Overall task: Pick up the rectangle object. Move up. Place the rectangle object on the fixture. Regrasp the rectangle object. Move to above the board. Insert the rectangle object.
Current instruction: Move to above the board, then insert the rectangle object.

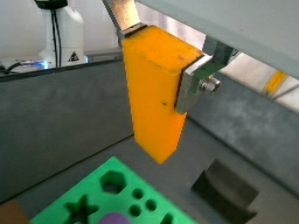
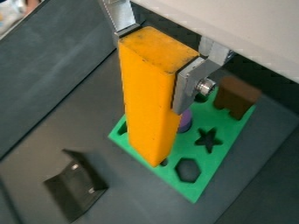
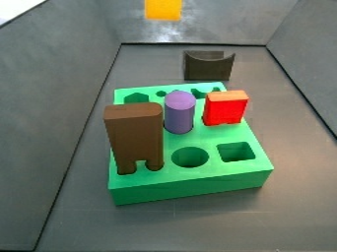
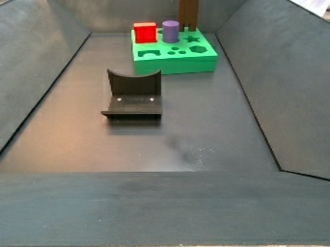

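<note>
Two silver fingers (image 2: 191, 85) of the pincer (image 2: 158, 54) clamp the long yellow-orange rectangular bar (image 2: 152, 96) upright, high above the thick green board (image 3: 184, 157). On that board stand a brown arch-legged block (image 3: 134, 138), purple cylinder (image 3: 179, 111) and red cube (image 3: 226, 107); the dark fixture (image 4: 131, 95) sits apart on the table (image 4: 194, 145).

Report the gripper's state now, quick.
Gripper: closed on the yellow bar, holding it upright in the air above the green board.
</note>
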{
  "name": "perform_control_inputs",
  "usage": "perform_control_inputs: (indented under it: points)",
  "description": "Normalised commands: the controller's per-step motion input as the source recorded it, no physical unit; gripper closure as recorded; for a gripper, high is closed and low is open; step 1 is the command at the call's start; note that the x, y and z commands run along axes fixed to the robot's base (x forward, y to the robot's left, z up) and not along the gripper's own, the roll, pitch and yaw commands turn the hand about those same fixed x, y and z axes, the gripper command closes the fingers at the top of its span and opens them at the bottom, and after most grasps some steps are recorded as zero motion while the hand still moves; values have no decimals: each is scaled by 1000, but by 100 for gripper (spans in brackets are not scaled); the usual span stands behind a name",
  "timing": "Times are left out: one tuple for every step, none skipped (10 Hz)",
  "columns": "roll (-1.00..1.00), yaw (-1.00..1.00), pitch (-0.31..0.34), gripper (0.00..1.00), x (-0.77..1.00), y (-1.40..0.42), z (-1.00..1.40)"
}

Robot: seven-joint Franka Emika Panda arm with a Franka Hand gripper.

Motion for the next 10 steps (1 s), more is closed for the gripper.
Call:
perform_control_inputs:
  points:
    - [-1000, -169, 17, 100, -67, 17, 5]
    - [-1000, -158, 16, 100, -60, 25, 7]
    - [-768, -111, 4, 100, -53, 26, 0]
    - [-472, -50, -7, 100, -45, 21, 4]
    - [-314, -30, -13, 100, -36, 12, 1]
    - [-212, -25, -17, 100, -28, 14, 1]
    - [-14, 0, -17, 100, 0, 0, -20]
    - [-51, 83, -44, 100, 83, -114, -106]
    - [-19, 140, -59, 100, 280, -214, -209]
    - [0, 163, -93, 100, 406, -383, -269]
